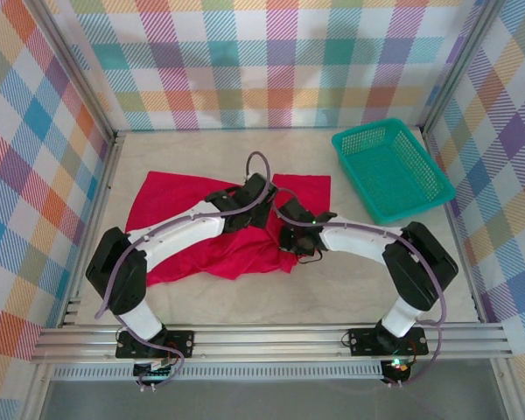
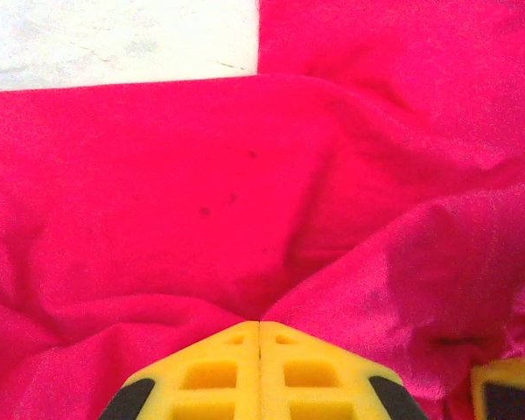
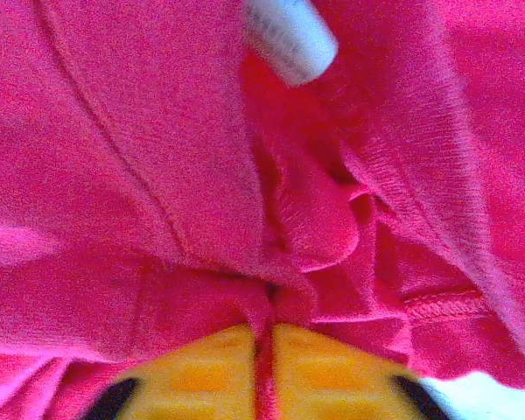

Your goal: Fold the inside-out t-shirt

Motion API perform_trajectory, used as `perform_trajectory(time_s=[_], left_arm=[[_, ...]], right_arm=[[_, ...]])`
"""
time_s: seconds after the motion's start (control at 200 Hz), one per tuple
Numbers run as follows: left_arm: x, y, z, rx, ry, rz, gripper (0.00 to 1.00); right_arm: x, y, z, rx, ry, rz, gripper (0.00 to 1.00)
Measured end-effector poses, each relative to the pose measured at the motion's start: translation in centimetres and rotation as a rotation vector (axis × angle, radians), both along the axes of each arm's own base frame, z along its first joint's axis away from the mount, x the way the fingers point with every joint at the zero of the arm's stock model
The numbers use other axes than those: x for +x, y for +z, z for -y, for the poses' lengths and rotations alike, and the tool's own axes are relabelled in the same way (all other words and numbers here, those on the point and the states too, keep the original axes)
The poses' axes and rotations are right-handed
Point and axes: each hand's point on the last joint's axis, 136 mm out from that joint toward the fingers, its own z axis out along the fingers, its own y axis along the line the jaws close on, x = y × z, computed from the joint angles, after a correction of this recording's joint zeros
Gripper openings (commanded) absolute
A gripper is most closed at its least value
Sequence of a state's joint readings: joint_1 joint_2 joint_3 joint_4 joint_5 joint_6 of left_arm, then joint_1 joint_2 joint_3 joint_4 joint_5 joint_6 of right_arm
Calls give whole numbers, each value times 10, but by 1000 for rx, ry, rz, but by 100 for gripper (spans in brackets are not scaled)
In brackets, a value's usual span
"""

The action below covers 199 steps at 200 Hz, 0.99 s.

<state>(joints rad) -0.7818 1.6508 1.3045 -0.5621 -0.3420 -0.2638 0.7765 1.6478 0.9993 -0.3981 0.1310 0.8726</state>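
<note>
While no neat fold shows anywhere on the surface (image 1: 359,284), the task looks to be at an early stage. The inside-out t-shirt (image 1: 171,199) lies to the left of the teal mesh basket (image 1: 372,131), near it but apart, as a rumpled red heap. Its part farther from the basket is spread fairly flat, and the part nearer the basket is bunched under the two arms. No straight folded edge, tucked sleeve or stacked layer can be made out, so by this judgement all of the folding is left to do.

The basket stands with its mouth up and its mesh floor bare. Nothing lies in it, and no part of the shirt touches it.

The left tool (image 2: 260,325), over the shirt and farther from the basket than its partner, has its yellow jaws pressed together. Creases run in to their tip, so it seems to pinch a bit of the cloth. The right tool (image 3: 264,332), nearer the basket, is clamped on a gathered ridge of red cloth, a strip of which shows between the jaws. A small white piece (image 3: 289,35), perhaps the neck label, shows among the folds, too blurred to say.
</note>
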Motion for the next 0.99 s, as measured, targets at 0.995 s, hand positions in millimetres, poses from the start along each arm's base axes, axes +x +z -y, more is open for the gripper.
perform_trajectory(time_s=[0.995], left_arm=[[4, 33, 30, -91, -100, -84, 17]], right_arm=[[-53, 45, 91, 3, -23, 19, 0]])
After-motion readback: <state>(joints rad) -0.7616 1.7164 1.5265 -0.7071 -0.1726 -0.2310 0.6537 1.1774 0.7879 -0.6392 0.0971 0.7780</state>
